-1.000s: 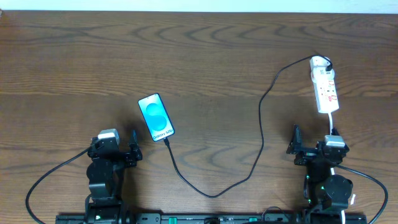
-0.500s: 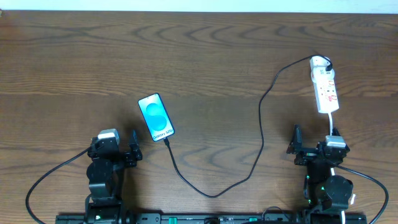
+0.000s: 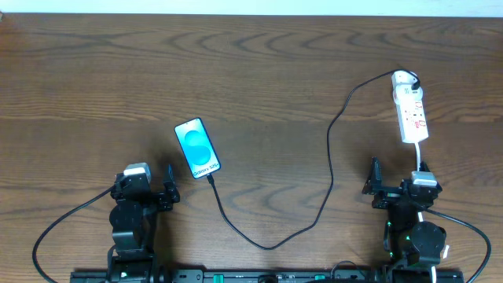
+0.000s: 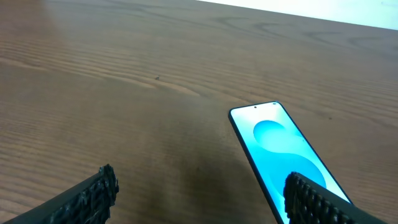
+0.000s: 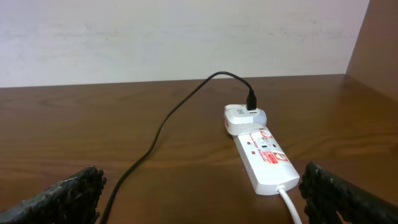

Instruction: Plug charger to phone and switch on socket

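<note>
Robot lab setup: wood-grain tabletop (image 3: pixel 251 63), plain white wall (image 5: pixel 155 37) behind, left arm (image 3: pixel 132 224) and right arm (image 3: pixel 414 236) mounted at near edge.

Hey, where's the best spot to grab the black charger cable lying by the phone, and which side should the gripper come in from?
Grip the charger just behind its tip at the phone's near edge, probably coming straight down with the open left gripper, the closer one. The cable lies flat and thin on the table, so the fingers should straddle it crosswise.
</note>
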Controlling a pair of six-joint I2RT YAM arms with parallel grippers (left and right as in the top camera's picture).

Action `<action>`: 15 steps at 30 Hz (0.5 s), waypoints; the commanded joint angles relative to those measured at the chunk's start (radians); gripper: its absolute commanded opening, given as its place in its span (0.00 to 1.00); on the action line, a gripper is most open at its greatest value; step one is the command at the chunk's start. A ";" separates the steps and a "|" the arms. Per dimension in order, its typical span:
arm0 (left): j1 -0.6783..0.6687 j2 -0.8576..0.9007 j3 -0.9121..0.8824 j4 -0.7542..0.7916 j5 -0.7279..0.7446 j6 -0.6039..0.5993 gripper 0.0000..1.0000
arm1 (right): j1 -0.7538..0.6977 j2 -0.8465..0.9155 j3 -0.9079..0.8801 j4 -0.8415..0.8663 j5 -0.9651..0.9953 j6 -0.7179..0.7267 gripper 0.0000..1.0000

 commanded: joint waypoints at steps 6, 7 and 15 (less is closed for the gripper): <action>0.005 0.000 -0.018 -0.039 -0.013 0.017 0.88 | 0.009 -0.010 -0.002 -0.004 0.009 0.011 0.99; 0.005 0.000 -0.018 -0.039 -0.013 0.017 0.88 | 0.009 -0.010 -0.002 -0.004 0.009 0.011 0.99; 0.005 0.000 -0.018 -0.039 -0.013 0.017 0.87 | 0.009 -0.010 -0.002 -0.004 0.009 0.011 0.99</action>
